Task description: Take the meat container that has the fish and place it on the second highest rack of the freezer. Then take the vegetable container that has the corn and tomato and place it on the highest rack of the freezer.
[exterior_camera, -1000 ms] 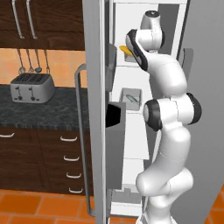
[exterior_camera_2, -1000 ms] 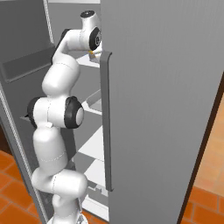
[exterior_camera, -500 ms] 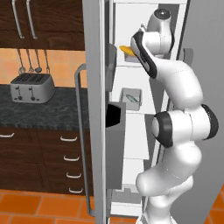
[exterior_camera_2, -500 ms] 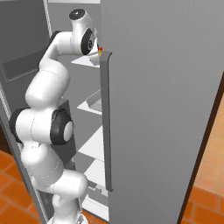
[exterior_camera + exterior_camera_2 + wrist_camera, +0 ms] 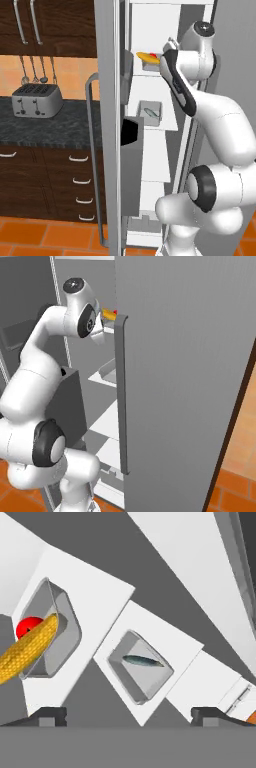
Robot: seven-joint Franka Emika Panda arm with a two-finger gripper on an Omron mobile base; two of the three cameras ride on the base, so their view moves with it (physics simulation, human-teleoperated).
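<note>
Corn (image 5: pixel 27 649) and tomato (image 5: pixel 27 626) tub (image 5: pixel 62 632) sits on freezer's (image 5: pixel 165 30) top rack, fish (image 5: pixel 142 660) tub (image 5: pixel 142 684) below; hand (image 5: pixel 129 714) spread, empty.

We see our arm (image 5: pixel 215 120) made of fat, round white parts, smooth and shiny like plastic. Where the parts meet, there are dark rings and dark round caps, like the big black circle low down (image 5: pixel 202 186) and the one near the top (image 5: pixel 86 320). A dark stripe runs along one upper part. The top end is a round white knob with a small dark cap. Our two finger tips (image 5: pixel 44 716) are small, dark and blocky.
</note>
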